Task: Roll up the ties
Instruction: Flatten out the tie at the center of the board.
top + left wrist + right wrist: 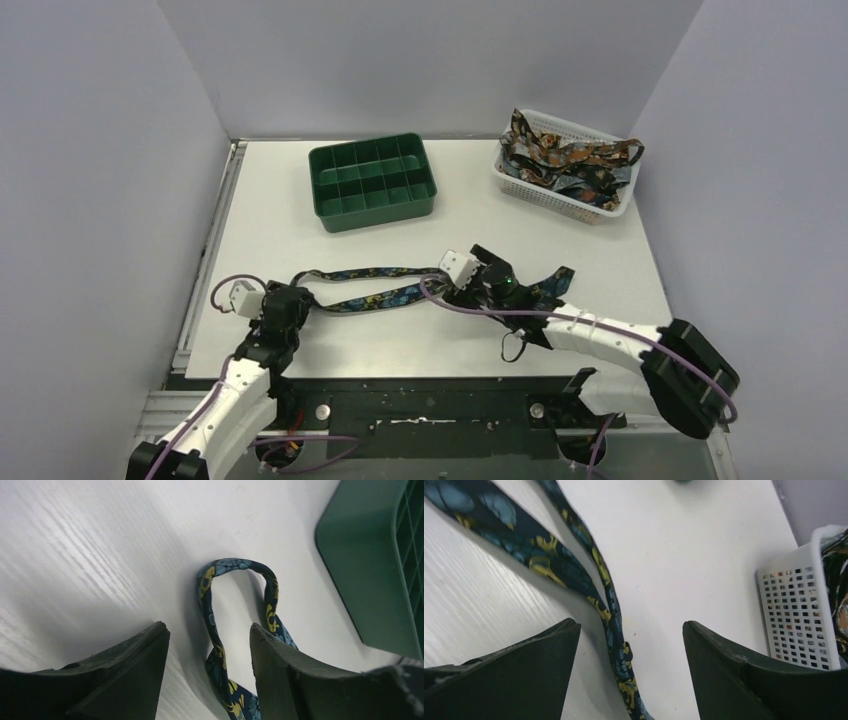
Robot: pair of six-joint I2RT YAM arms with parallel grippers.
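One dark navy tie (375, 288) with blue and yellow flowers lies folded double across the front of the table, between my two arms. Its looped fold (235, 567) lies just ahead of my left gripper (297, 300), which is open with the tie passing between the fingers (280, 665). My right gripper (462, 283) is open over the tie's other part; a narrow strand (616, 630) runs between its fingers and a wider part (509, 535) lies to the left. Several more ties (565, 160) are heaped in the white mesh basket (530, 190).
A green compartment tray (372, 183) stands at the back centre; its side shows in the left wrist view (365, 575). The white basket stands at the back right and shows in the right wrist view (796, 615). Grey walls close in the table.
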